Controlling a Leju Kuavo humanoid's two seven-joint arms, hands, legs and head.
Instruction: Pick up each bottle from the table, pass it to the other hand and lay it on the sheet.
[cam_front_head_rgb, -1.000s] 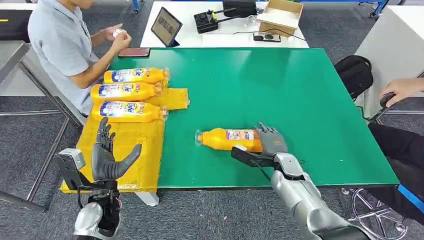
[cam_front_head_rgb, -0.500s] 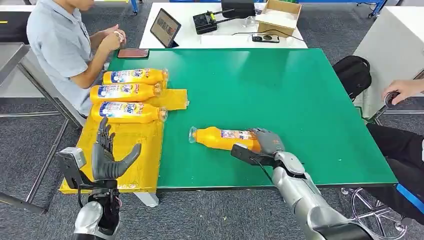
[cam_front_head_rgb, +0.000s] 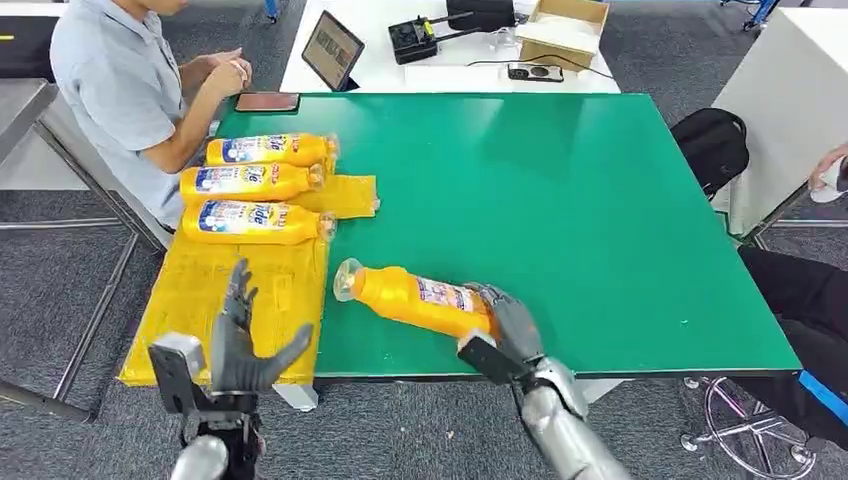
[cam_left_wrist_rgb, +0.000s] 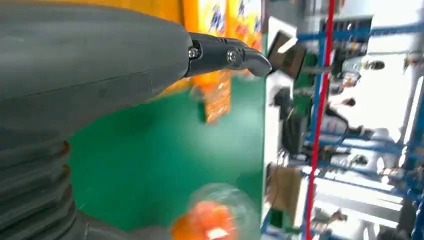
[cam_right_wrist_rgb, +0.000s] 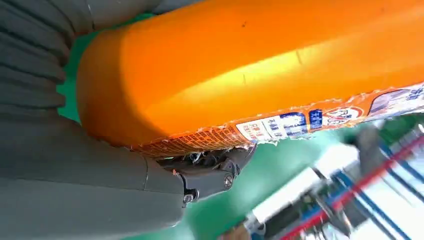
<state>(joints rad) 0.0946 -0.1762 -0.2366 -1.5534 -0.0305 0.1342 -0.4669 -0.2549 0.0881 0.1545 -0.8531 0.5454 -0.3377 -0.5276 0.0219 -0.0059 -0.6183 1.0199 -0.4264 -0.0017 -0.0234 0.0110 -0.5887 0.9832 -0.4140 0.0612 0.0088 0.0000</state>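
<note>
We see a green worktop (cam_front_head_rgb: 560, 200) with a crinkled yellow sheet (cam_front_head_rgb: 215, 300) draped over its left edge. Three orange bottles (cam_front_head_rgb: 255, 183) lie side by side on the far part of the sheet, caps toward the green. Our right hand (cam_front_head_rgb: 510, 325) grips the base of a fourth orange bottle (cam_front_head_rgb: 405, 295), which is tilted, its clear cap pointing toward the sheet; in the right wrist view the fingers (cam_right_wrist_rgb: 210, 172) wrap under its label. Our left hand (cam_front_head_rgb: 245, 340) hovers near the sheet's near edge, fingers spread and holding nothing. Grey carpet (cam_front_head_rgb: 60, 290) surrounds the worktop. A person in a grey shirt (cam_front_head_rgb: 120, 90) sits at the far left, and a white table (cam_front_head_rgb: 440, 50) behind carries a tablet, a cardboard box and devices.
</note>
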